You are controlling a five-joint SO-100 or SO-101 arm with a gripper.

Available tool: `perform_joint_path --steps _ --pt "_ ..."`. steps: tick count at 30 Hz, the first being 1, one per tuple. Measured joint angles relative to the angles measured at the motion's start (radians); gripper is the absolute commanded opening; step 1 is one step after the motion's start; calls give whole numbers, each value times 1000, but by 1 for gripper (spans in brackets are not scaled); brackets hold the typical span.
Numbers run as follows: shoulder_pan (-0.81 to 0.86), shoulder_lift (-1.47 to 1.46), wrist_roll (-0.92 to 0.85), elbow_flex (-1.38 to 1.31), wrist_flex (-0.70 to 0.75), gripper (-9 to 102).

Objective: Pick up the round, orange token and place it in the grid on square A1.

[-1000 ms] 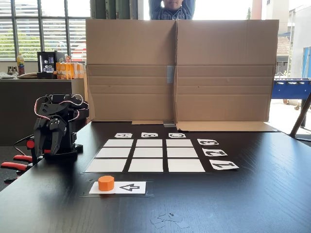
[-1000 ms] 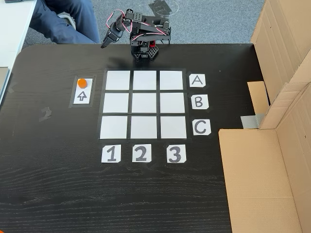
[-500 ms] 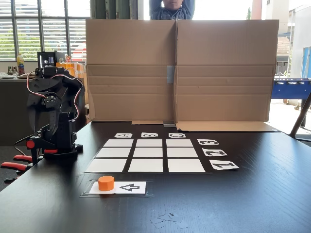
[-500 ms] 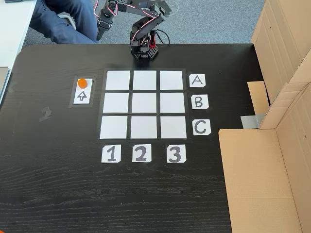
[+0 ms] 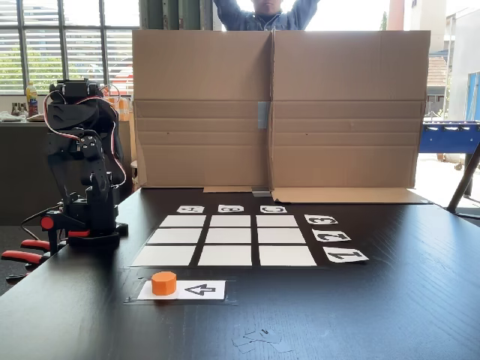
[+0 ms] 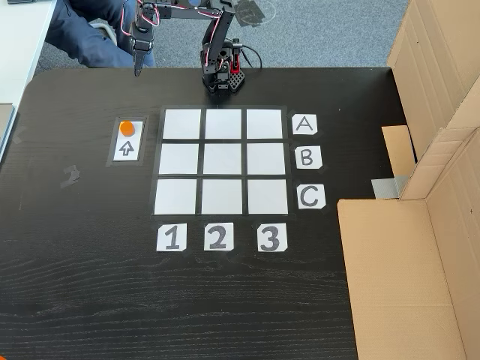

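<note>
The orange token [image 5: 163, 283] [image 6: 127, 127] stands on the end of a white arrow card [image 5: 196, 289], apart from the grid. The grid [image 5: 229, 240] [image 6: 221, 161] is a three-by-three array of white cells with letter and number labels beside it. Square A1 [image 5: 163, 256] [image 6: 182, 124] is the blank corner cell closest to the token. The black arm [image 5: 75, 150] is raised at the table's edge. Its gripper [image 6: 137, 69] points downward, well above the table and beyond the token, its fingers partly open with nothing between them.
A tall cardboard wall [image 5: 277, 109] [image 6: 442, 112] stands along the grid's far side, with a person [image 5: 262, 9] behind it. Red clamps [image 5: 22, 251] hold the arm's base at the edge. A seated person's legs [image 6: 90, 30] are close to the arm.
The arm has unfolded upward from its low folded pose and swung its gripper out toward the token's side of the table. The token has stayed on its card.
</note>
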Motion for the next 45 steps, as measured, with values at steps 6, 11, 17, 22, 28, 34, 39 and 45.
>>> perform_joint_path --steps 6,11,17,22,28,34,39,45 --pt "-98 -152 11 -104 0 29" --pt "-152 -304 46 -224 0 29" --pt "-196 -449 75 -319 0 28" --pt "-222 -558 80 -379 0 28" --pt "-250 -673 80 -466 -2 28" --pt "-279 -749 80 -522 -2 28" --pt "-293 -792 80 -523 -5 28" --pt "-301 -848 80 -554 -11 28"
